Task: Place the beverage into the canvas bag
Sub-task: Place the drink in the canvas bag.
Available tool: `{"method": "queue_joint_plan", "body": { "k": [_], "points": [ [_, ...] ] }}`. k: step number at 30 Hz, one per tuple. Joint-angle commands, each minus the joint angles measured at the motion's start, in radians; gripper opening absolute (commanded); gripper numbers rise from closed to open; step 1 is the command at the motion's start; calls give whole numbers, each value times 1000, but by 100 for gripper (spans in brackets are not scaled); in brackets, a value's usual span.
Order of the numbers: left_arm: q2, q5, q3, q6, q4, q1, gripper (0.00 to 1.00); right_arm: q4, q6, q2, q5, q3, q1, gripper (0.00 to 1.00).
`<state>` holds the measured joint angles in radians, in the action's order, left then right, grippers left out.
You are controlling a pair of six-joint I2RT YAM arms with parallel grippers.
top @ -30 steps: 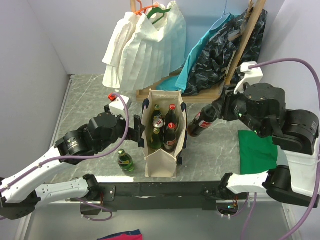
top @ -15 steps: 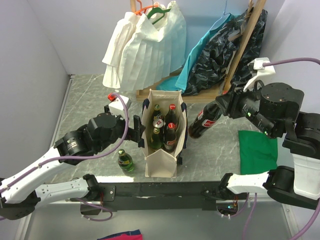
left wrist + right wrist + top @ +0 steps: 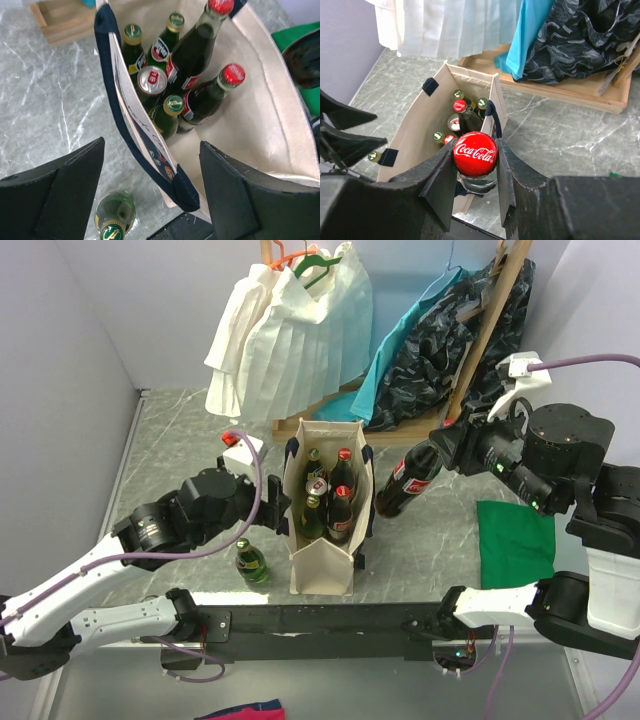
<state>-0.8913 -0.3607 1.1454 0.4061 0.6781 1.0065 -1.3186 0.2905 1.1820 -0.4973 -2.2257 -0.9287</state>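
Cola bottle [image 3: 405, 483] shifted, cap hidden from above

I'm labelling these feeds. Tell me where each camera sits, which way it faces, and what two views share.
Top external: above, behind the table's near edge, looking down; left arm, right arm show.
Left wrist: looks down into the canvas bag; open left gripper straddles its wall.
Right wrist: faces the bag over the cola bottle its right gripper clamps.
Shared: both wrists see the bagged bottles.
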Motion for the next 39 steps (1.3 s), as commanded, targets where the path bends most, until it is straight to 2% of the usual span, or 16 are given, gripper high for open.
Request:
{"method": "queue_joint_plan", "body": {
  "k": [1, 5, 8, 9, 14, 17, 18, 28, 39],
  "points": [
    [15, 40, -52, 19, -21, -3, 80, 329, 1, -22, -9, -81, 4, 0],
    [3, 71, -93, 54, -22, -2, 74, 352, -2, -21, 12, -84, 2, 0],
    [-11, 86, -102, 69, -18, -3, 60, 357, -8, -10, 17, -98, 4, 0],
    [-14, 92, -104, 74, -18, -3, 49, 355, -10, -4, 19, -104, 4, 0],
    [-9, 120, -107, 91, -23, -3, 25, 364, -19, 5, 26, -118, 4, 0],
    [-11, 124, -99, 96, -20, -3, 4, 372, -24, 8, 28, -120, 4, 0],
    [-12, 123, -96, 96, -15, -3, 1, 374, -24, 10, 28, -120, 4, 0],
    [-1, 97, -46, 86, 0, -3, 1, 392, -37, 25, 32, -135, 4, 0],
    [-8, 117, -29, 80, -12, -3, 1, 437, -45, 45, 103, -161, 4, 0]
  ]
}}
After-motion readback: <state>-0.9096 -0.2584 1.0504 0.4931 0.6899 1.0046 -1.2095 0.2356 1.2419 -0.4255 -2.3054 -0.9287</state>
